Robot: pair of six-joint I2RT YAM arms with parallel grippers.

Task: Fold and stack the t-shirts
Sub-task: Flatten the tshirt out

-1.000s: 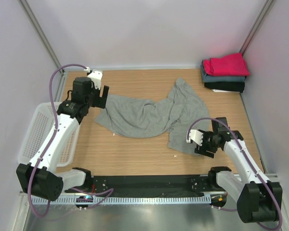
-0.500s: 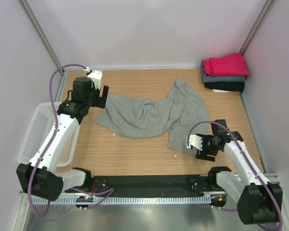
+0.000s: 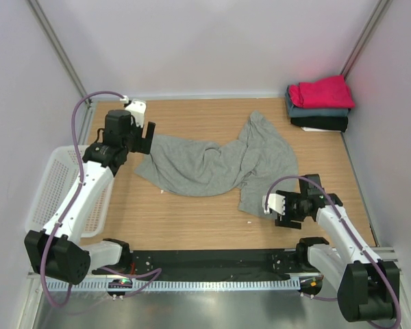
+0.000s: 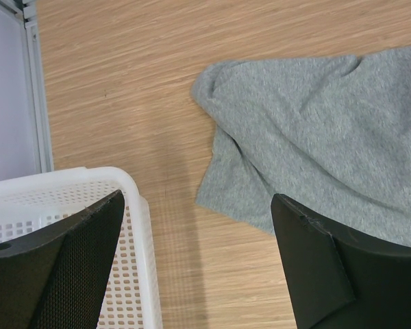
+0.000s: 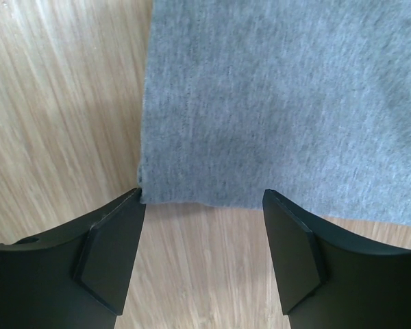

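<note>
R gripper (image 5: 202, 202) jaws apart, straddling hem corner of grey tee (image 5: 274, 96). L gripper (image 4: 197, 202) apart above tee's far edge. I'd go low and pinch one layer only.

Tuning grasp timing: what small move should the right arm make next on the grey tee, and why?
Probably ease the right gripper down over the hem corner of the grey tee before closing. Its jaws stand open, and that corner lies flat on the table just ahead, between them.
</note>
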